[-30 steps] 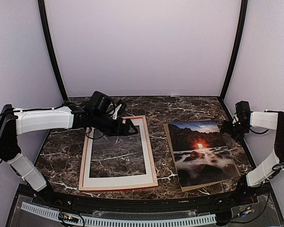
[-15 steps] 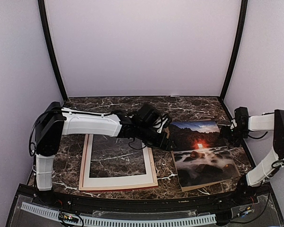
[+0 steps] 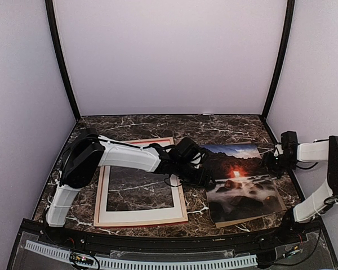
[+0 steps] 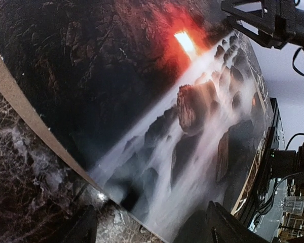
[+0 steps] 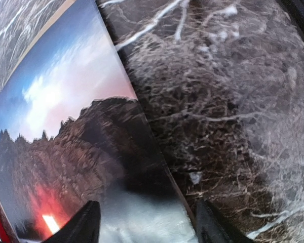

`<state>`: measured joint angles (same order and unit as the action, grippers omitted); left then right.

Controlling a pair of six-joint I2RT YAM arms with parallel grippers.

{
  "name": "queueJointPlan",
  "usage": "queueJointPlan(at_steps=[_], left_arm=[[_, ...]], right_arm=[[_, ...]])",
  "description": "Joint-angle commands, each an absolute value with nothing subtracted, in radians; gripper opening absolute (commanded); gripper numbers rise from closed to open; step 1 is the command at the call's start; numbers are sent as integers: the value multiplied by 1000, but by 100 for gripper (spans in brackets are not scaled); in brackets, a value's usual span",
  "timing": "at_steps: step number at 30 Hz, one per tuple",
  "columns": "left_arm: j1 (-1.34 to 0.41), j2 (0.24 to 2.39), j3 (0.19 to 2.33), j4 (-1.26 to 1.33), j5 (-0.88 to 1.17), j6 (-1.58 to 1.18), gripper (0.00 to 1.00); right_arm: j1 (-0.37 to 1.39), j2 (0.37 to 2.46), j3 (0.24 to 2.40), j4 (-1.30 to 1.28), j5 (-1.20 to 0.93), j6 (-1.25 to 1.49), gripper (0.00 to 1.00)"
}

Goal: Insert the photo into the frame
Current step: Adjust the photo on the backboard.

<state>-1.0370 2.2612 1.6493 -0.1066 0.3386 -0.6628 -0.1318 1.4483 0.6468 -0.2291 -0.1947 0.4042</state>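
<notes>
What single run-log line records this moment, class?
phase: pre-grasp | left jaws: open astride photo edge | right jaws: open astride opposite edge | photo: lying outside frame

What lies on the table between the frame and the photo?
Between the frame and the photo, the top view shows only a bare strip of marble table, crossed above by the left arm.

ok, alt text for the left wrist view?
The photo, dark rocks, white water and an orange glow, fills the view, lying on a brown board on the marble table. The open left gripper straddles its edge.
</notes>
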Motion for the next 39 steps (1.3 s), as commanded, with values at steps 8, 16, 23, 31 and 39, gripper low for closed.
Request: queueJointPlan(at_steps=[8,16,23,31,39], left_arm=[[-1037,2294,1691,-118,286,-735,69],[-1024,2283,1640,-57,301,-790,65],[-993,2239,1522,159,378,-878,59],[-951,2188,1474,107,310,-886,59],[-948,2137,1467,-29,173,-807,65]], right_arm=[[-132,1383,604,-251,-315,415,41],[-130,1338,588,-258,-352,423,34],[-104,1324,554,-238,-356,457,35],[19,1342,527,-193,-332,525,44],[46,1356,557,-241,-245,494,61]])
